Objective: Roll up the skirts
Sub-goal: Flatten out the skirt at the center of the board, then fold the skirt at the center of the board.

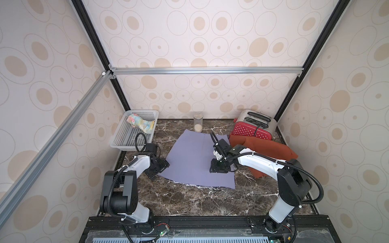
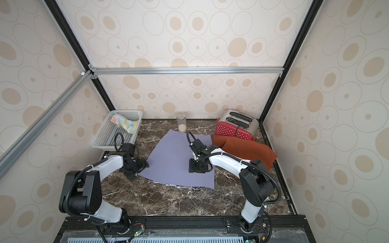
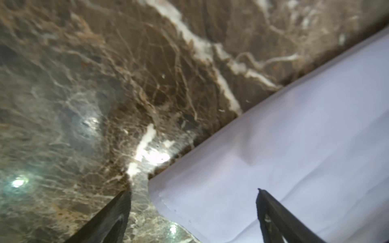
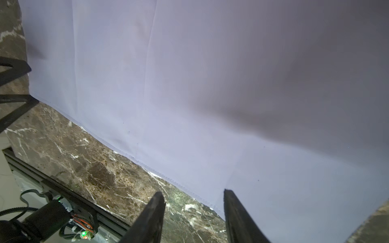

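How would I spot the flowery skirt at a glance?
Find the white basket at the far left corner of the marble table. The floral skirt lies bundled inside it. It alone is patterned; the purple skirt and orange skirt are plain.

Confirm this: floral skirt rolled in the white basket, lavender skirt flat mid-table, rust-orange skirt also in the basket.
Wrong on one: the rust-orange skirt lies by the red toaster, not in the basket; both top views show it. The rest holds.
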`<state>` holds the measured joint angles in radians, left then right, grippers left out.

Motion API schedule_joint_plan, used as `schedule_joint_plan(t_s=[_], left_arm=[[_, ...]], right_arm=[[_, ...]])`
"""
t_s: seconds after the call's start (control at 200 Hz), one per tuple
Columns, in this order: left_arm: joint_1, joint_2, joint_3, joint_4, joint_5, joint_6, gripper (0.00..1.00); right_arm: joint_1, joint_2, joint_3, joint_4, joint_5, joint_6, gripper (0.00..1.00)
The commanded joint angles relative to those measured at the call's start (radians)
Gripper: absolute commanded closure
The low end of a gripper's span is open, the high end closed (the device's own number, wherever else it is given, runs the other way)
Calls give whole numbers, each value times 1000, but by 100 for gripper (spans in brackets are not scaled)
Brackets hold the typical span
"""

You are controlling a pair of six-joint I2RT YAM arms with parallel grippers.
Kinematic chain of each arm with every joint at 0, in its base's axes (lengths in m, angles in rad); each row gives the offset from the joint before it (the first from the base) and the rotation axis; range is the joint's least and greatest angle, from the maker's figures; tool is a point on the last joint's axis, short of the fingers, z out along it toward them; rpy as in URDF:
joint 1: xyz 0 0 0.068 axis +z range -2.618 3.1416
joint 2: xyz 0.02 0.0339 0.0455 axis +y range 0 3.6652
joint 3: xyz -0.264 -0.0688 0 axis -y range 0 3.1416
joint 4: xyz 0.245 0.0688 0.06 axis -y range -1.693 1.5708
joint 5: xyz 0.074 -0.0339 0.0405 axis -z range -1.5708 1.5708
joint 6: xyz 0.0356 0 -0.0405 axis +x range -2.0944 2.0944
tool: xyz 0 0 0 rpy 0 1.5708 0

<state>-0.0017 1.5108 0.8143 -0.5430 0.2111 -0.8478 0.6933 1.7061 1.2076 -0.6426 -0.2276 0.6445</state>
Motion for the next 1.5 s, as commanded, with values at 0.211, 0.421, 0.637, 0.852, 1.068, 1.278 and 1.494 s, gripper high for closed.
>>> schedule_joint_plan(t_s=[0.211,0.421,0.637,0.852,1.068,1.278,1.494], left_arm=[[-17,41,-144,219,-74,-38,44],[-149,39,-68,183,-151,-55,100],[-314,-194,-148,38,-263,-139,96],[-430,-486,-273,-52,-216,-199,43],[-254,-493,80,-296,-256,103,1],[-119,-72,586,-303,-182,216,1],[-39,209,906,-337,-180,209,1]], right_arm=[[12,-121,-101,128,211,91,49],[-28,-235,-150,146,316,122,50],[-94,-293,-227,272,103,134,48],[51,-160,-49,61,278,241,58],[337,53,175,-55,472,411,50],[483,308,457,-98,451,503,42],[503,659,939,-280,413,513,32]])
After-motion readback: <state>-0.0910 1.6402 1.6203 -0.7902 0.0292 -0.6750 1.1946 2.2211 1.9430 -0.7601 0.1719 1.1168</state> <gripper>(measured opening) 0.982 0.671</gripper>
